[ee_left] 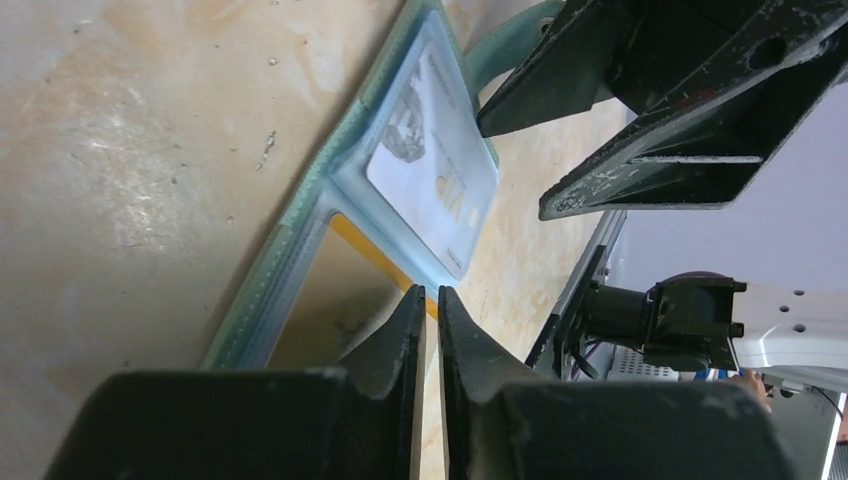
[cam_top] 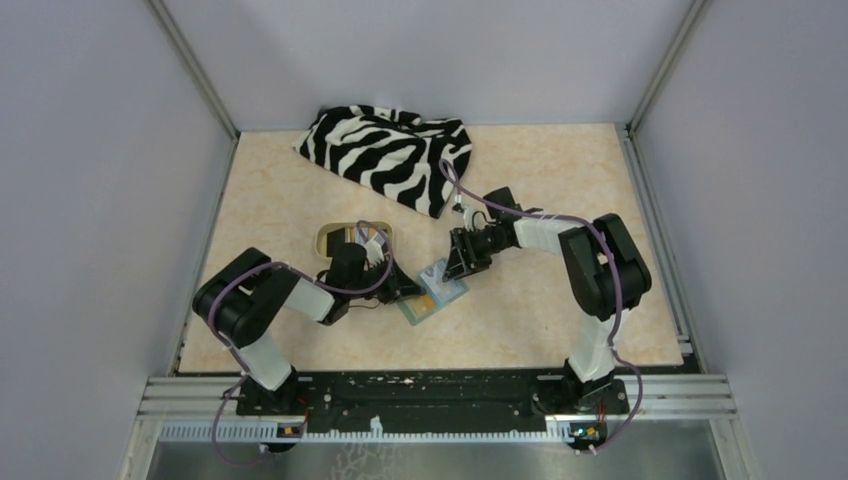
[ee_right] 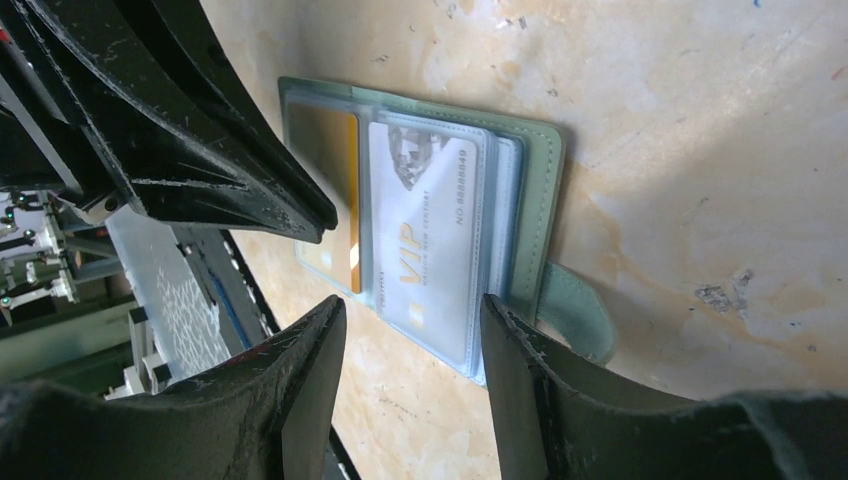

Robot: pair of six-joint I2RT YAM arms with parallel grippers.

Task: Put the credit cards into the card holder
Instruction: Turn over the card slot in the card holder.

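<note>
A beige marbled table [cam_top: 560, 180] carries a crumpled black-and-white zebra-striped cloth [cam_top: 390, 150] at its far edge and a tan oval dish [cam_top: 328, 240] left of centre. Near the middle lies the sage-green folding card holder [ee_right: 545, 190], spread open (its tab flat on the table). A gold-yellow plastic card [ee_right: 345, 150] sits in one clear pocket and a whitish VIP card [ee_right: 430, 230] in the next. The right gripper [ee_right: 412, 300] hangs over the holder, jaws apart and empty. The left gripper [ee_left: 431, 292] is closed to a slit at the gold card's edge; whether it pinches the card I cannot tell.
</note>
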